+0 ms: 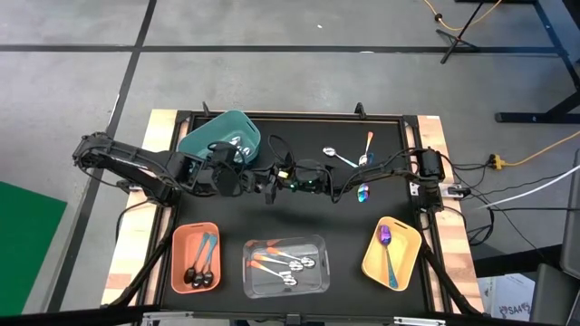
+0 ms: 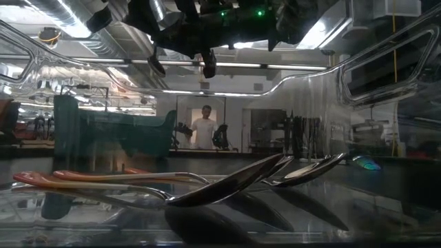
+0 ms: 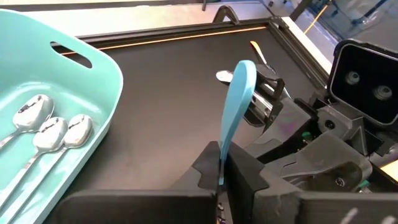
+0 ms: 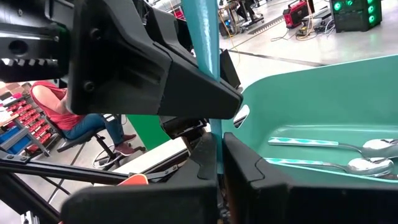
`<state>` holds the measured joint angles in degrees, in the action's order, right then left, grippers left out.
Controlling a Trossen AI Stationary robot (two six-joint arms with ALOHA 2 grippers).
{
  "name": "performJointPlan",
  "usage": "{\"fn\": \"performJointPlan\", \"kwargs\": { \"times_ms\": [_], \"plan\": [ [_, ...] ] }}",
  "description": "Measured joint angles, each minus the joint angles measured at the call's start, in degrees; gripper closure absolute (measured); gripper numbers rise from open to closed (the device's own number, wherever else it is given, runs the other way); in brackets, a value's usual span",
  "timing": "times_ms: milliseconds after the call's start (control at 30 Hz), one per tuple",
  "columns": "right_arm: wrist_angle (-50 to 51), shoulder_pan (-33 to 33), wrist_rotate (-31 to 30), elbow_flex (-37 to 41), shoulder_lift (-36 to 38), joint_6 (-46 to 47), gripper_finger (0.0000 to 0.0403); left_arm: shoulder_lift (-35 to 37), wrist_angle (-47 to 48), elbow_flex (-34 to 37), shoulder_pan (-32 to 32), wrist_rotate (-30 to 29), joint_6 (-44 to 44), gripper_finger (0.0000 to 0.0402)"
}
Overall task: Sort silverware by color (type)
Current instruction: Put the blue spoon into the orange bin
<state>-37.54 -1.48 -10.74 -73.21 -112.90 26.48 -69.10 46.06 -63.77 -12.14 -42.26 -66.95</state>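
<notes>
A teal-handled spoon [image 3: 236,102] is pinched at mid-air above the black surface [image 1: 299,217], beside the teal bin [image 1: 220,138]. Both the left end effector [image 3: 221,171] and the right end effector [image 4: 219,155] are clamped on its handle.

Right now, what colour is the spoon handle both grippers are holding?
Teal. The spoon handle shows best in the left wrist view.

Both arms reach toward the middle of the worktop and meet there, raised above it. The left gripper [image 3: 221,177] has its jaws closed on a teal handle. The right gripper [image 4: 219,163] faces it — jaws closed on the same handle.
</notes>
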Motion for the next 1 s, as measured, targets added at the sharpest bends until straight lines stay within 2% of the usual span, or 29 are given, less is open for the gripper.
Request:
{"fn": "performJointPlan", "kwargs": {
  "times_ms": [267,567,667,733,833,1000],
  "plan": [
    [0.0,0.0,-1.5,0.0,0.0,0.1,0.0392,0.0,0.0,0.0,0.0,0.0,0.2,0.0399],
    [0.2,0.0,-1.7,0.0,0.0,0.2,0.0319,0.0,0.6,0.1,0.0,0.9,1.8,0.0400],
    [2.3,0.1,1.2,0.0,0.3,0.0,0.0307,0.1,0.6,0.1,0.0,3.1,3.7,0.0400],
    [5.6,0.5,5.7,0.0,1.2,-1.1,0.0305,0.5,0.8,0.1,0.0,6.8,4.8,0.0400],
    [12.0,1.6,13.4,0.0,4.2,-2.8,0.0306,1.5,1.7,0.1,0.0,15.2,4.8,0.0401],
    [24.9,3.7,23.4,-0.1,8.6,-4.9,0.0308,3.4,5.0,0.1,-0.7,34.8,4.3,0.0401]
  ]
}}
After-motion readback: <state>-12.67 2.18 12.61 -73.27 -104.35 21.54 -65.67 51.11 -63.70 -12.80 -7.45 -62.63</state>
